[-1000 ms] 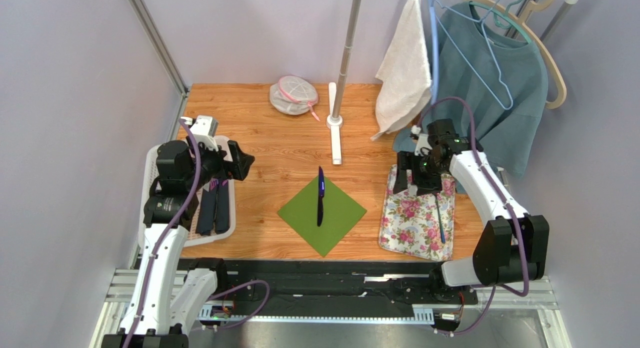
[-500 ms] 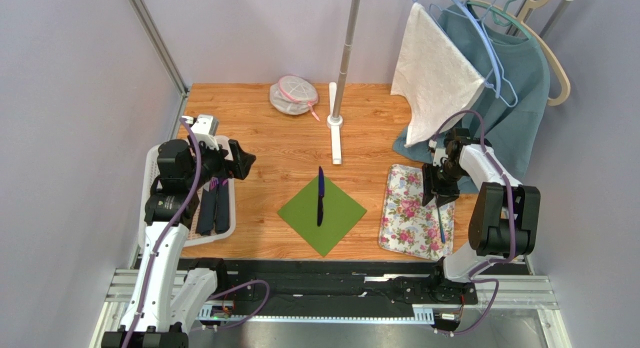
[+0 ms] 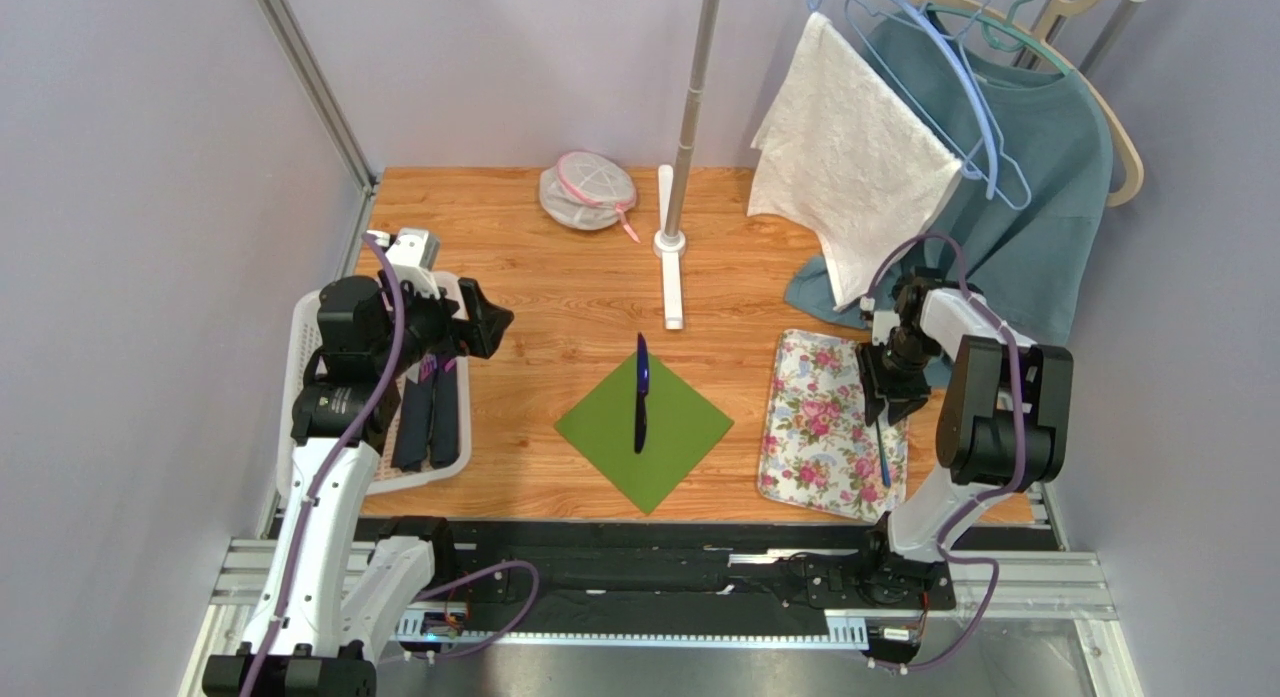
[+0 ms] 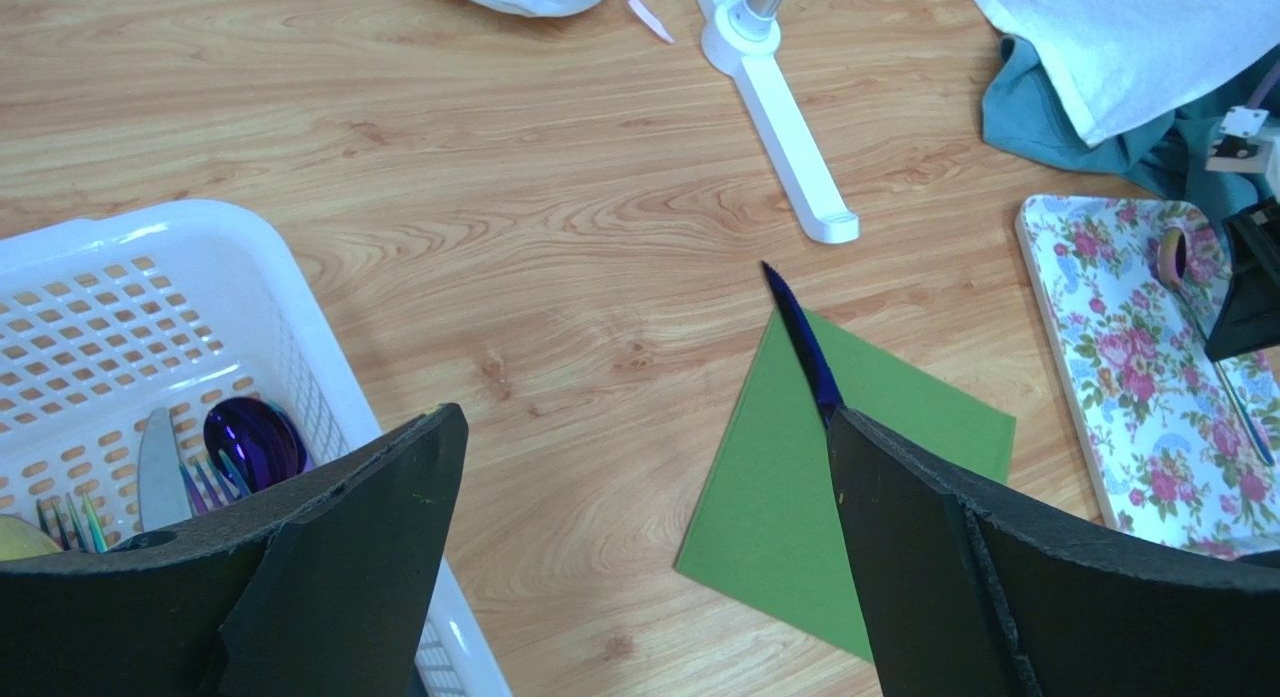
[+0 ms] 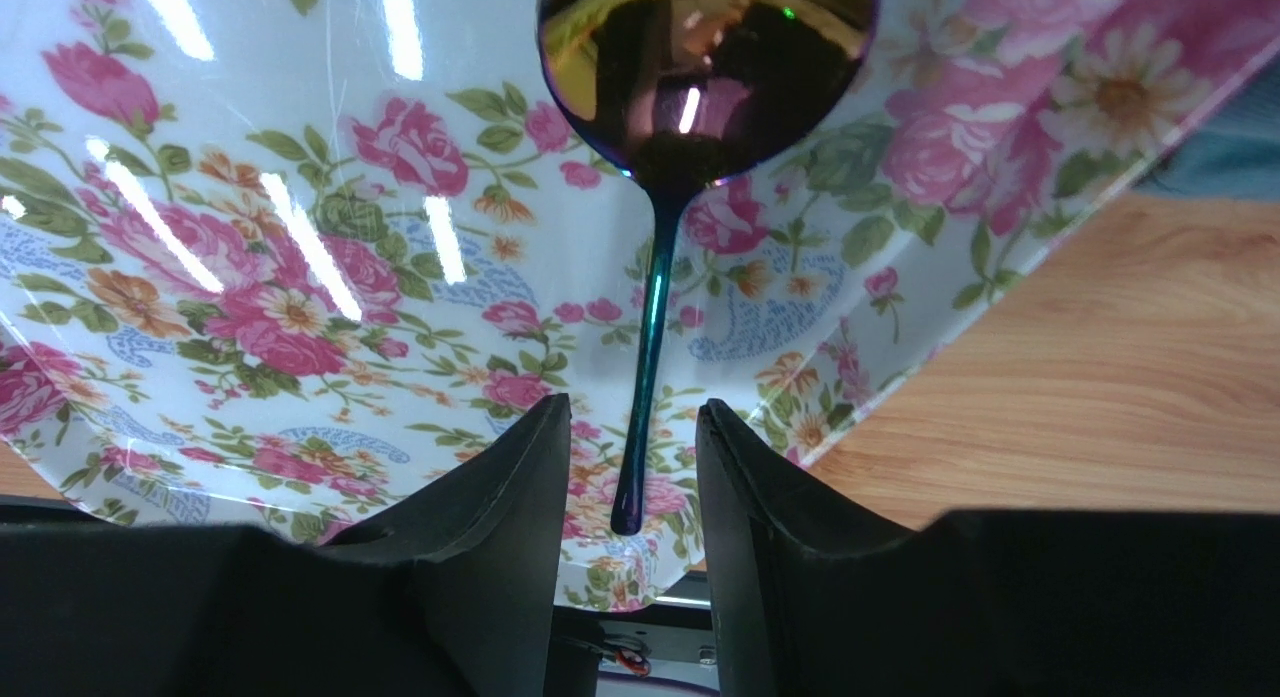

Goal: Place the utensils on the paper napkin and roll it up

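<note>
The green paper napkin (image 3: 661, 435) lies as a diamond at the table's middle, with a blue-purple knife (image 3: 640, 390) along its upper half; both show in the left wrist view, napkin (image 4: 781, 517) and knife (image 4: 804, 345). A spoon (image 3: 884, 457) with a glossy reddish head (image 5: 706, 67) lies on the floral mat (image 3: 819, 442). My right gripper (image 3: 881, 402) is low over the mat, and in its wrist view (image 5: 631, 472) the jaws stand slightly apart on either side of the spoon's handle end (image 5: 643, 367). My left gripper (image 3: 489, 319) is open and empty beside the white basket (image 3: 458, 445).
The basket (image 4: 181, 277) holds more cutlery: forks, a knife, a purple spoon. A white pole stand (image 3: 672, 270) and a mesh pouch (image 3: 586, 190) sit at the back. A white cloth (image 3: 857, 150), teal garment (image 3: 1037, 202) and hangers hang over the back right.
My right gripper has moved rightward and nearer across the floral mat, over the spoon's handle. The white cloth and hangers have swung. The left arm has hardly moved.
</note>
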Controlling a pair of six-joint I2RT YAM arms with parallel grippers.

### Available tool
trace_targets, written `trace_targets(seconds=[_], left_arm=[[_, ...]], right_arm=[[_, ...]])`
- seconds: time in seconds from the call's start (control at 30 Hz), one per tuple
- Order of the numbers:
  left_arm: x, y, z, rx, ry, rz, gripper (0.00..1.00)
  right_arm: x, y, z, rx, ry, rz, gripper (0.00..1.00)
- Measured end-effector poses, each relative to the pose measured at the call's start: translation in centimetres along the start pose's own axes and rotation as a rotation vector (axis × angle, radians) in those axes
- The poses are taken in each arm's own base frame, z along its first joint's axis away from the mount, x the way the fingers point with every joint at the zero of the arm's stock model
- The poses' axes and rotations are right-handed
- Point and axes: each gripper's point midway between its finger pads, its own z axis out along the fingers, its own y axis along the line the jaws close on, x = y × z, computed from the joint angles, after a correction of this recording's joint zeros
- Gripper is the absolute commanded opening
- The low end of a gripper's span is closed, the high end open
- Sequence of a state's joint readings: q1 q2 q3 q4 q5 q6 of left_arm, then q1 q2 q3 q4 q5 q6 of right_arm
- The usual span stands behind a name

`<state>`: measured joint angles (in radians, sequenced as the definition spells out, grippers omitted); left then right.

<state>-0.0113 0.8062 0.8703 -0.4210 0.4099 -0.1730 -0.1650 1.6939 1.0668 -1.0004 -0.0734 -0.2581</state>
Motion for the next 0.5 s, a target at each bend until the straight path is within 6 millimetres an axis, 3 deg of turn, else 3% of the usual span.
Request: trace_targets(seconds=[0.23,0.33,0.37,0.5], left_arm=[[0.3,0.1,0.1,-0.001,0.006,0.000,0.99],[0.4,0.1,0.1,-0.002,0.010,-0.001,0.99],[0.5,0.1,0.1,-0.002,0.011,-0.002,0.99],[0.6,0.2,0.2,-0.006,0.014,-0.003,0.99]], right_arm=[[0.0,0.1,1.4,-0.021,0.029,-0.006,0.29],[0.0,0.1,1.4,-0.023,0.031,-0.006,0.13],[0.0,0.2,1.5,-0.027,0.031,-0.005,0.02],[0.1,0.7,1.5,-0.036,0.035,-0.013,0.00]])
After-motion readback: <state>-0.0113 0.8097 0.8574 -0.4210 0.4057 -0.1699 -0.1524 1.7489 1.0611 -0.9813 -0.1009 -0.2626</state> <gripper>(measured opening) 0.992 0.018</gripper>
